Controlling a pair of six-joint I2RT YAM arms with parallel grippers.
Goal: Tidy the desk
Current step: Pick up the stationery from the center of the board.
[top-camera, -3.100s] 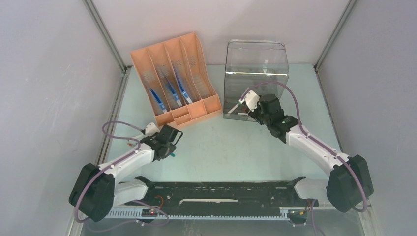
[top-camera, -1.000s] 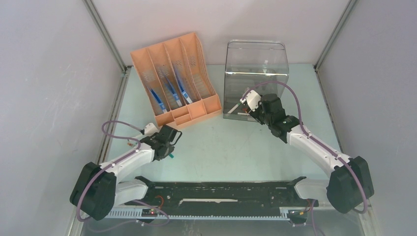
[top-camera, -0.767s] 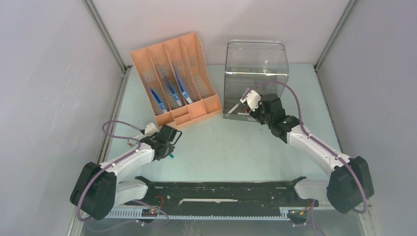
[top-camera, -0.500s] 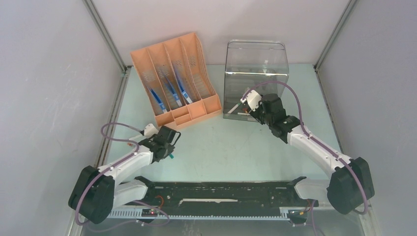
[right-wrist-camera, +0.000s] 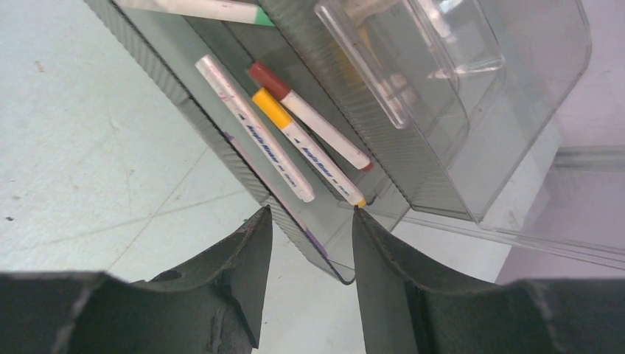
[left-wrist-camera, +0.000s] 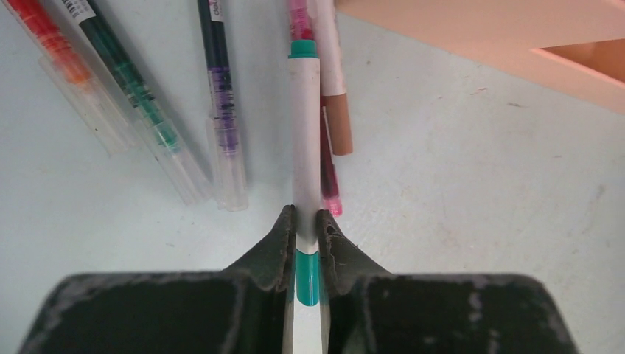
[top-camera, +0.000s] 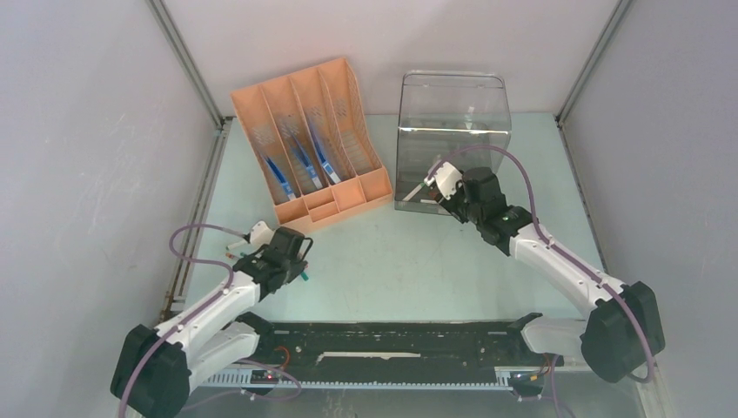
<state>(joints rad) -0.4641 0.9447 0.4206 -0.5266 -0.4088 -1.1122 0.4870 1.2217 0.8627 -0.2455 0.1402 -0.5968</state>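
Note:
On the pale mint-green desk [top-camera: 409, 261], my left gripper [left-wrist-camera: 306, 221] is shut on a white marker with teal bands [left-wrist-camera: 304, 147], which points away from the fingers. In the top view the left gripper [top-camera: 291, 261] hangs low at the front left, below the orange file organizer [top-camera: 309, 144]. My right gripper [right-wrist-camera: 309, 214] is open with nothing held. It stands at the front of the clear plastic organizer [top-camera: 452, 131], and a corner of that organizer's low tray [right-wrist-camera: 346, 276] shows between the fingers. Four markers [right-wrist-camera: 302, 147] lie in that tray.
Several loose pens lie on the desk beside the held marker: an orange one [left-wrist-camera: 59, 59], a green one [left-wrist-camera: 133, 81], a purple one [left-wrist-camera: 221, 96] and a pink one [left-wrist-camera: 328, 169]. The orange organizer's base [left-wrist-camera: 516, 37] is just beyond them. Blue pens [top-camera: 300, 165] stand in its slots. A black rail strip [top-camera: 392, 344] runs along the front.
The left gripper has closed on the white and teal marker, and the left arm has drawn back a little toward the near left. The right arm has not moved.

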